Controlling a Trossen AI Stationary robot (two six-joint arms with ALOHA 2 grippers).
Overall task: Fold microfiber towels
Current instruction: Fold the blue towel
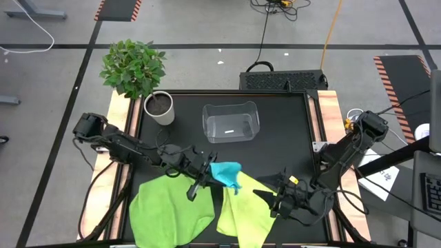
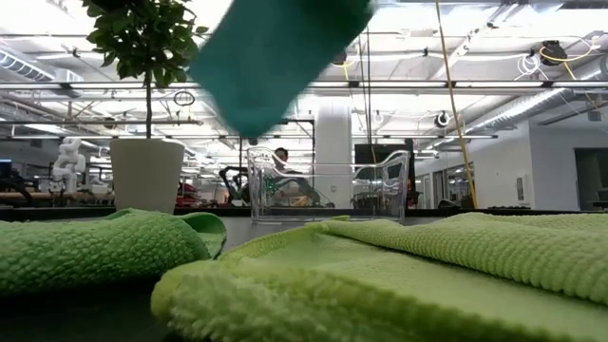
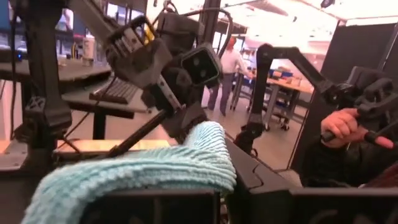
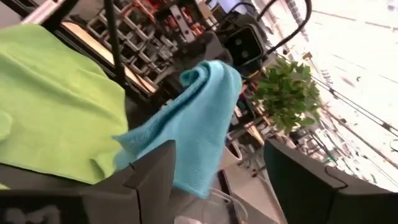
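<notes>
The turquoise towel (image 1: pixel 226 174) is hanging off the desk (image 1: pixel 289 131), lifted near the front middle between the two arms, its free end drooping toward the pale yellow-green towel (image 1: pixel 242 210). That pale towel is lying flat at the front right of the desk, and the bright green towel (image 1: pixel 169 210) is lying just beside it at the front left, both still unfolded and rumpled at their edges.

The left pincer (image 1: pixel 200 180) is clamped shut on the bunched top edge of the turquoise towel, and it is the only thing carrying it. The right pincer (image 1: pixel 277 201) is sitting near the front right, over the pale towel, with its fingers (image 4: pixel 149 177) spread wide and gripping nothing; in the right wrist view the turquoise cloth is dangling just ahead of them.

The likely trouble is that the hanging cloth is bunched rather than spread, so a fold made from here could come out crooked or doubled. The wide right pincer could also pinch the pale towel underneath by mistake, or grab the wrong layer of the turquoise one and drag it out of the left grip.

Farther back, a clear plastic bin (image 1: pixel 230 122) is standing at the middle of the desk, and a potted plant (image 1: pixel 138 76) is sitting at the far left corner.
</notes>
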